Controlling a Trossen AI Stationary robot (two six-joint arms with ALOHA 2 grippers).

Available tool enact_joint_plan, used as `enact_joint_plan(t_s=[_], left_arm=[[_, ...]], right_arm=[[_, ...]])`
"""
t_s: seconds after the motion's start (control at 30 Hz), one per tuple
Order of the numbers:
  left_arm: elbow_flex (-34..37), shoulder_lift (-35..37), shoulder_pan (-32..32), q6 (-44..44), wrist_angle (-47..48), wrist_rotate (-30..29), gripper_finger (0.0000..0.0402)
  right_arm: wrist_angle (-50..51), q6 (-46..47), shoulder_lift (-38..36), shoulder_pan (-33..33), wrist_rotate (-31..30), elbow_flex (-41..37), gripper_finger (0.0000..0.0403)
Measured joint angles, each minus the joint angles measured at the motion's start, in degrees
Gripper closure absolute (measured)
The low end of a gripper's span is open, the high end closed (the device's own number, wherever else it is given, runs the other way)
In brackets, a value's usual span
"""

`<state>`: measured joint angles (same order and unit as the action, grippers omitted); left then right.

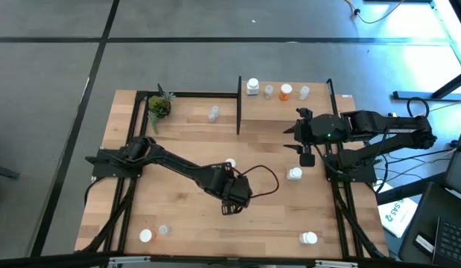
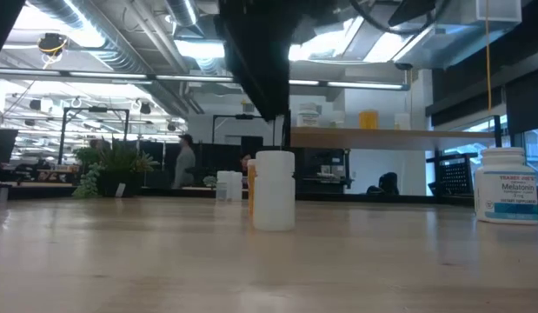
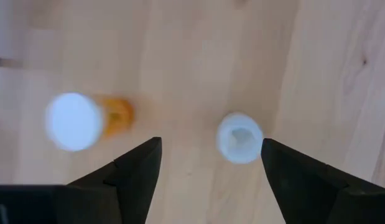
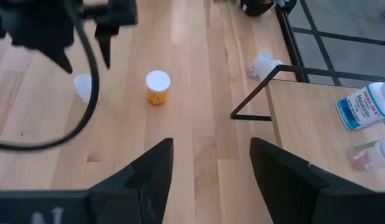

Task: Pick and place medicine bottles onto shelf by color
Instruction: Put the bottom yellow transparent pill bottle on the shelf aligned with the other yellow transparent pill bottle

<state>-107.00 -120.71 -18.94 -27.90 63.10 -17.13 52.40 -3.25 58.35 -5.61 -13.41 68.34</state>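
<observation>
The left gripper [image 3: 208, 163] hangs over mid-bench, jaws spread and empty above a clear bottle [image 3: 240, 137], with an orange white-capped bottle [image 3: 86, 121] just beside it; I judge a pick is starting. The right gripper [image 4: 211, 163] waits by the shelf [image 1: 290, 108], jaws spread, empty. A potted plant [image 1: 159, 106] stands well apart

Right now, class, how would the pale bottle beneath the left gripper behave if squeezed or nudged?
The pale bottle stands upright, taller than wide, so a nudge would probably tip it. Being round, it would likely roll once down. It sits nearer one finger of the open left gripper, so closing may slide it first.
</observation>
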Motion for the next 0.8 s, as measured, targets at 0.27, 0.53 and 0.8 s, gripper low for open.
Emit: enact_joint_plan(t_s=[0.27, 0.53, 0.8], left_arm=[[-0.02, 6.93, -2.23, -1.39, 5.31, -10.65, 0.0132], [-0.07, 11.82, -5.47, -8.67, 14.35, -14.61, 0.0132], [0.01, 13.47, -10.03, -22.60, 25.52, -18.01, 0.0132]], right_arm=[[-0.37, 0.00, 0.00, 0.01, 0.00, 0.00, 0.0189], [-0.37, 0.00, 0.04, 0.02, 0.00, 0.00, 0.0189], [-0.39, 0.00, 0.04, 0.00, 0.00, 0.00, 0.0189]])
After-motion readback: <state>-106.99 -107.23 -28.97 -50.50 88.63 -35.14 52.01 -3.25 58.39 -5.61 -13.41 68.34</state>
